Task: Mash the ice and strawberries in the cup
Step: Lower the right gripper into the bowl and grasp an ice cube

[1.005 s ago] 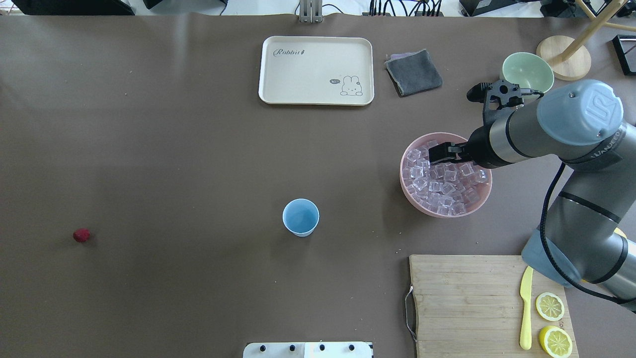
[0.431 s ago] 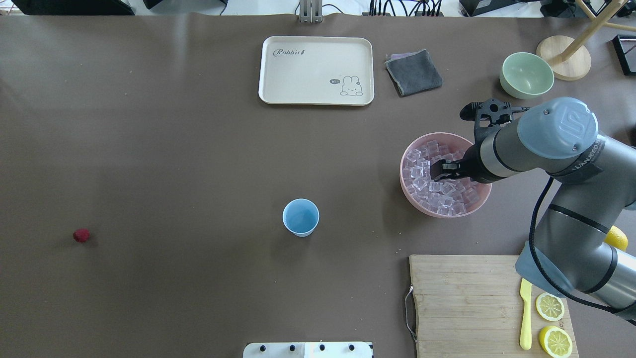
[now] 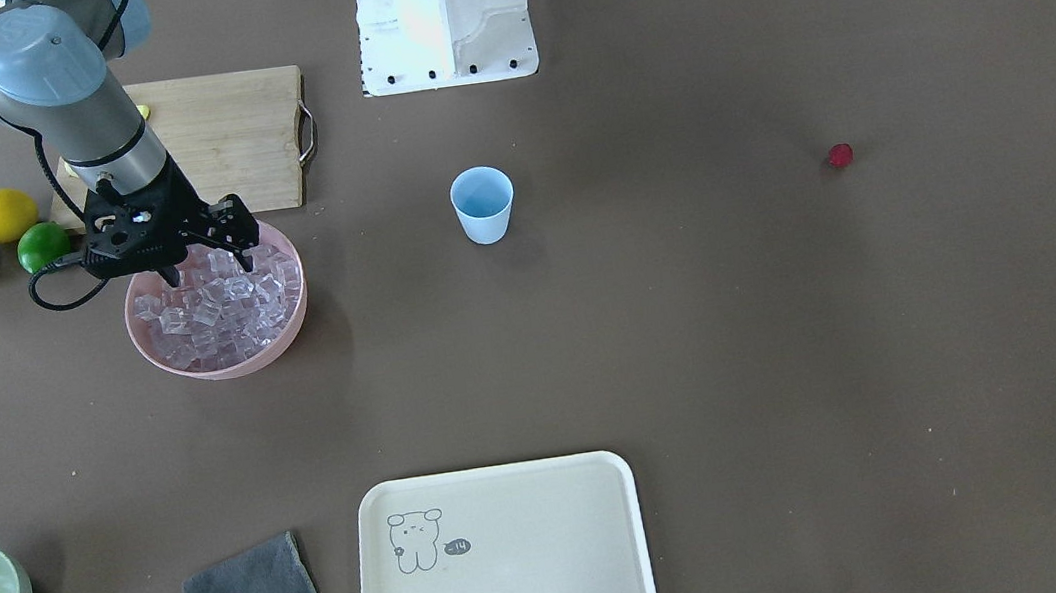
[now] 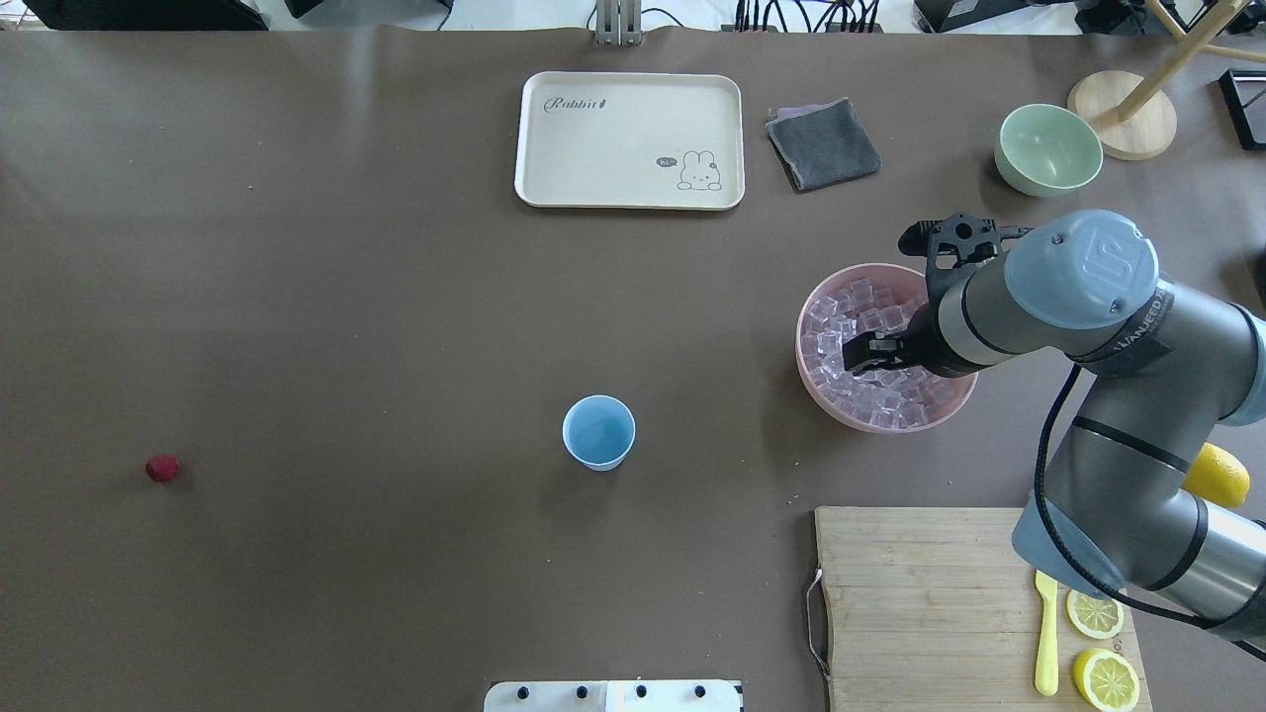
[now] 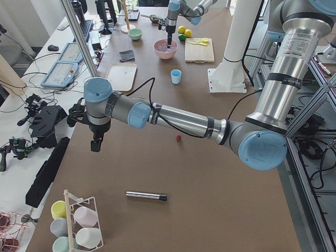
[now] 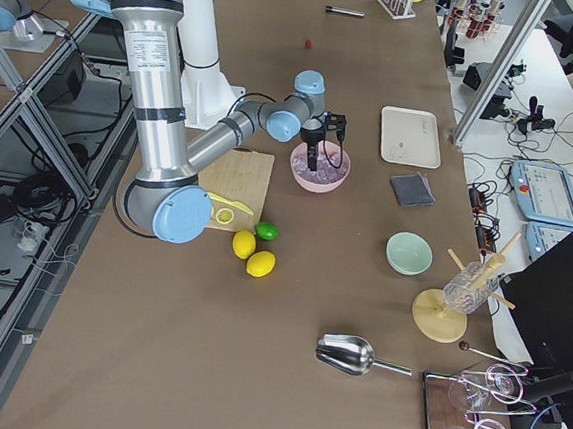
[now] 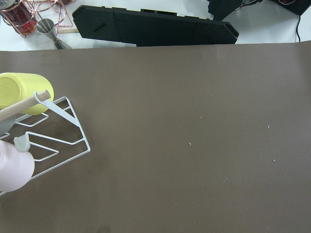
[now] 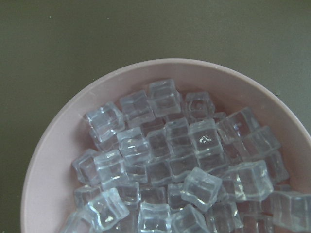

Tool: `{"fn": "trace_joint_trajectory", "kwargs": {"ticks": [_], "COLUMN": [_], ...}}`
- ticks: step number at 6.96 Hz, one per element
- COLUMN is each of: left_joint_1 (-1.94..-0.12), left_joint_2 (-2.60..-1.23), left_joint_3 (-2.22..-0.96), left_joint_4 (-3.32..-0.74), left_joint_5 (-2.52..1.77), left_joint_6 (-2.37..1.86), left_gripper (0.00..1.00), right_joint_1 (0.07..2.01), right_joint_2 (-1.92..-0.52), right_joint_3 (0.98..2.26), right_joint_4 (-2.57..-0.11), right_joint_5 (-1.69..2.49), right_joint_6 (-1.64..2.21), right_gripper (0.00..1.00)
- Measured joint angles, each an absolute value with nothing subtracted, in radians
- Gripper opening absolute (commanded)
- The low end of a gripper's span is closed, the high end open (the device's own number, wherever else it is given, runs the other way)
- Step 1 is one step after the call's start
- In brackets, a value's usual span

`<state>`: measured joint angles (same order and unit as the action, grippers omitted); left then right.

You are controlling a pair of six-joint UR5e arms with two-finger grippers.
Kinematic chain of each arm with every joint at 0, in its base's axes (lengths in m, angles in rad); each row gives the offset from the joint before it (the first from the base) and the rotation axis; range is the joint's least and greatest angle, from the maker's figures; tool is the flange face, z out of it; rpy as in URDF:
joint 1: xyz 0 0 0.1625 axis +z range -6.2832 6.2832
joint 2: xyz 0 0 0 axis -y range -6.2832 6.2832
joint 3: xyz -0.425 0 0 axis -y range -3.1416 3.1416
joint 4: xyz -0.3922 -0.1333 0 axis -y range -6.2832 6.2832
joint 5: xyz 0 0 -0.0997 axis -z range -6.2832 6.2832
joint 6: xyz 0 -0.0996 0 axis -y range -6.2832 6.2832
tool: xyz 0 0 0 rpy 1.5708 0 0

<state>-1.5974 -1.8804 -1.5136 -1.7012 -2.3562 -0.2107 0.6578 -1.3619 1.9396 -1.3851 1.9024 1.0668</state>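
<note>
step: picking ice, as I judge it | my right gripper [image 3: 210, 266]: fingers spread wide, tips down among the ice [image 3: 209, 310] in the pink bowl [image 3: 224, 367], nothing gripped | cup [image 3: 482, 203]: well apart, looks empty | strawberry [image 3: 839, 155]: far beyond it | left gripper [image 5: 95, 145]: can't tell its opening | next: pinch one cube, lift clear

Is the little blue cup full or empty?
Empty: the blue cup stands upright showing only its bare bottom; the ice sits in the pink bowl.

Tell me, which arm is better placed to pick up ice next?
The right. Its open hand hangs over the ice in the pink bowl. The left hand is at the table's far end, well away from it.
</note>
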Motion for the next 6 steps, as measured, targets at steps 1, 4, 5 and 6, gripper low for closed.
{"fn": "trace_joint_trajectory", "kwargs": {"ticks": [1,4,5,6], "left_joint_1": [-1.598,-1.598,-1.598,-1.598], "left_joint_2": [-1.88,-1.871,-1.87,-1.869], "left_joint_3": [-1.513,-1.513,-1.513,-1.513], "left_joint_4": [-1.702,-1.705,-1.707,-1.707], "left_joint_5": [-2.356,-2.358,-2.358,-2.358], "left_joint_6": [-0.21,-0.21,-0.21,-0.21], "left_gripper": [0.98,0.99,0.99,0.98], "right_joint_1": [0.657,0.657,0.656,0.656], "right_joint_2": [-1.363,-1.359,-1.356,-1.35], "right_joint_3": [1.933,1.92,1.916,1.912], "right_joint_4": [-1.386,-1.39,-1.391,-1.391], "right_joint_5": [1.902,1.897,1.891,1.883], "right_joint_6": [1.066,1.074,1.096,1.121], "right_gripper": [0.98,0.99,0.99,0.99]}}
